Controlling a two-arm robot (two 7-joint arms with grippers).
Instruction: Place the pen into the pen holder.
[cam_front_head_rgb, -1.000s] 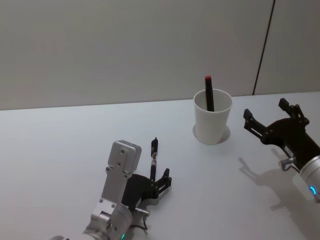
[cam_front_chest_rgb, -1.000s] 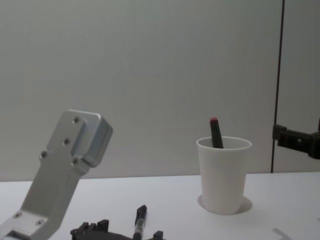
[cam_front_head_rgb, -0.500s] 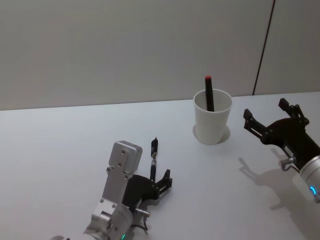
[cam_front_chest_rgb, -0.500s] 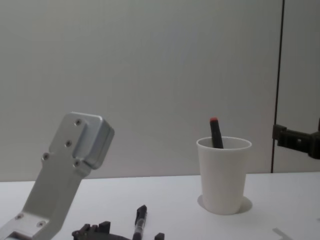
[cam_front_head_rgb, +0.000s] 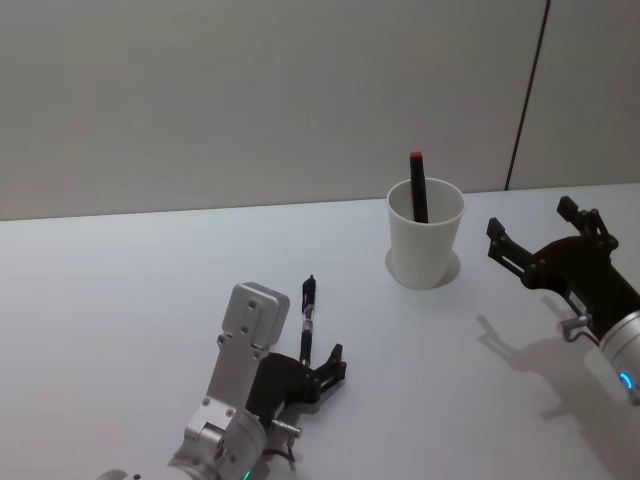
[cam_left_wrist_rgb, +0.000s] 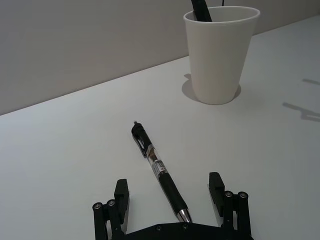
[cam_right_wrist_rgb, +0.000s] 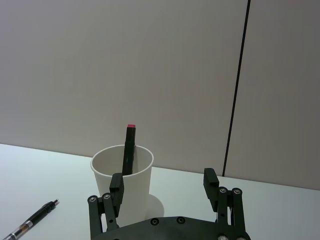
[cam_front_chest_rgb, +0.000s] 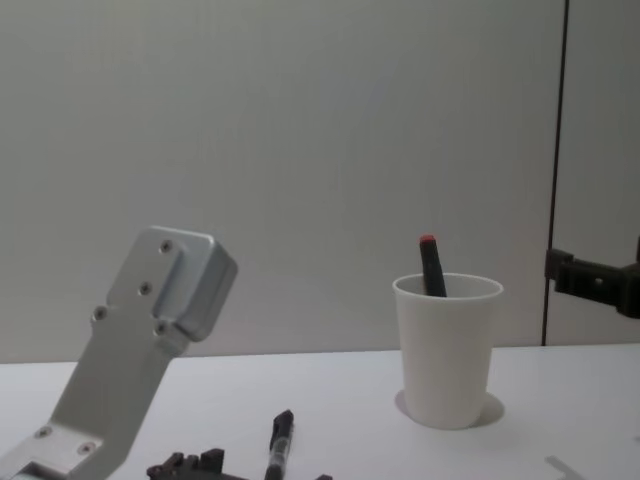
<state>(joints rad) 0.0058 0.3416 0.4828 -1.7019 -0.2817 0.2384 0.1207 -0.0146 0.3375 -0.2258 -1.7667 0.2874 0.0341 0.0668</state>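
Lower left of the head view, the left gripper (cam_left_wrist_rgb: 169, 186) sits low over the white counter (cam_front_head_rgb: 120, 300), jaws apart either side of the slim black click pen's (cam_front_head_rgb: 308, 318) near end. The pen lies flat, ungripped. Centre-right stands the white paper-cup pen holder (cam_front_head_rgb: 425, 245), with a black red-capped marker (cam_front_head_rgb: 417, 190) inside. Far right, the right gripper (cam_front_head_rgb: 531, 220) hovers, jaws apart.
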